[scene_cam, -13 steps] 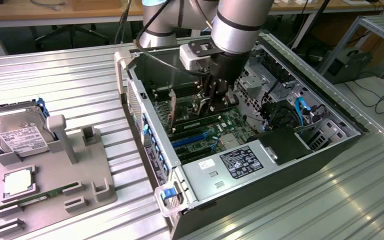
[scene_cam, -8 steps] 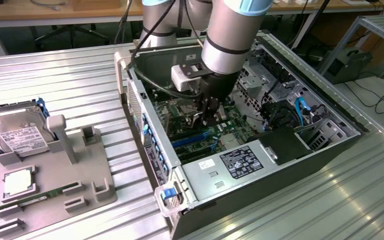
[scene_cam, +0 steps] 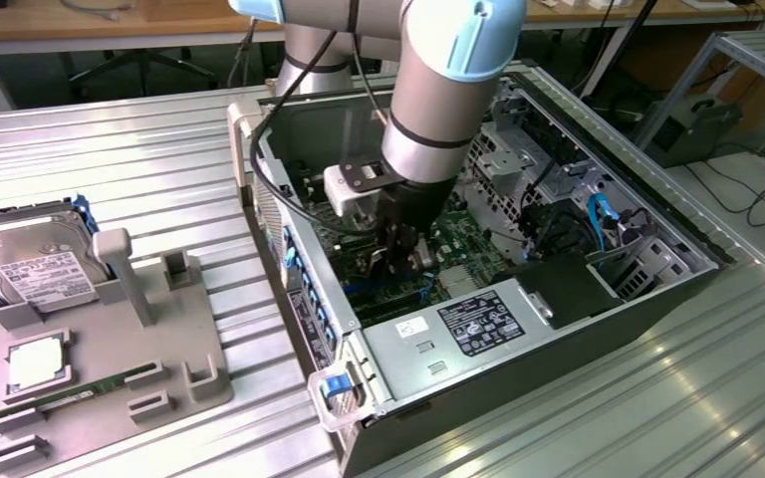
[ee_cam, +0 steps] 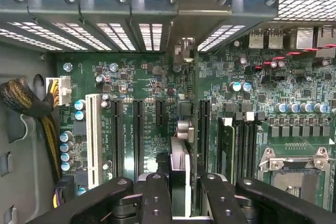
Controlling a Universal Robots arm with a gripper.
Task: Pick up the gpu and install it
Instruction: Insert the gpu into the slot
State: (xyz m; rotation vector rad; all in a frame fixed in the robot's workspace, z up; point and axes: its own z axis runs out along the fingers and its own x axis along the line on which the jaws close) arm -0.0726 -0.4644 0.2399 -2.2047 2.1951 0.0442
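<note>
**Card held edge-on over the expansion slots inside the open computer case**

Nearest, in the wrist view: black two-fingered gripper (ee_cam: 185, 203), jaws drawn in to a narrow gap and apparently clamped on the gpu (ee_cam: 179, 166), a flat card seen here only by its thin pale-grey edge. One black finger (ee_cam: 156, 198) on each flat face of the card. Long axis of the card running straight away from the gripper, parallel to the long black expansion slots (ee_cam: 138, 135) of the green motherboard (ee_cam: 142, 82). Card edge lying between two of those black slots, close over the board; whether touching a slot or hovering just clear of it, not possible to tell. Judged state of the work: pick-up done, seating in a slot not yet confirmed.

Further out on the board: a long white slot (ee_cam: 93, 135) beside the black ones, and a silver square processor socket (ee_cam: 294, 171) well apart on the opposite side of the card. Beyond the slots, the grey perforated rear wall (ee_cam: 152, 35) of the case.

In the exterior view: grey-and-blue robot arm (scene_cam: 442, 100) reaching down into the open black tower case (scene_cam: 648, 229), gripper (scene_cam: 402, 261) deep inside. Silver labelled power supply box (scene_cam: 476, 329) at about five o'clock from the gripper. Grey plastic parts tray (scene_cam: 156, 349) at about nine o'clock, outside the case, carrying a silver hard drive with white label (scene_cam: 37, 264) and a narrow green memory stick (scene_cam: 77, 396).
</note>
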